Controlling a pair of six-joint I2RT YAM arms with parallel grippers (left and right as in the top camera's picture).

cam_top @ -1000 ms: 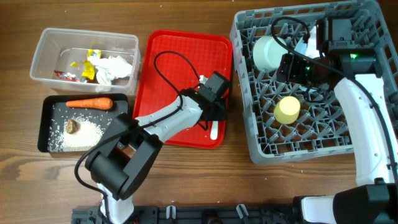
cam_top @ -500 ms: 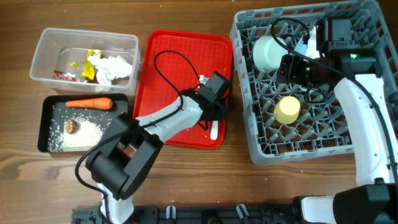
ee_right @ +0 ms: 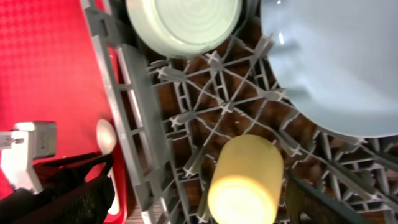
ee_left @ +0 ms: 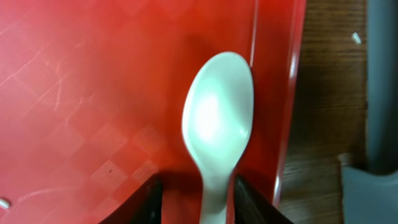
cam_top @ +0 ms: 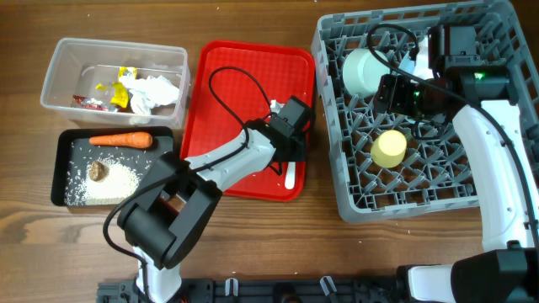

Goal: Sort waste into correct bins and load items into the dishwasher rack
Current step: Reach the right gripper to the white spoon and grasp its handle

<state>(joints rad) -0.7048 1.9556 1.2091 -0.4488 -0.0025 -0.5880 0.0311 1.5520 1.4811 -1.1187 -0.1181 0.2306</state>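
White spoon [ee_left: 217, 124] | handle cut off low, between left hand [ee_left: 198, 185]

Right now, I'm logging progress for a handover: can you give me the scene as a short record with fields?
left gripper: open, straddling the handle of the white spoon on the red tray
right gripper: open, over the dishwasher rack
in rack: yellow cup, bowl, plate
clear tub: wrappers, tissue
black tray: carrot, rice, brown lump
left to load: white spoon
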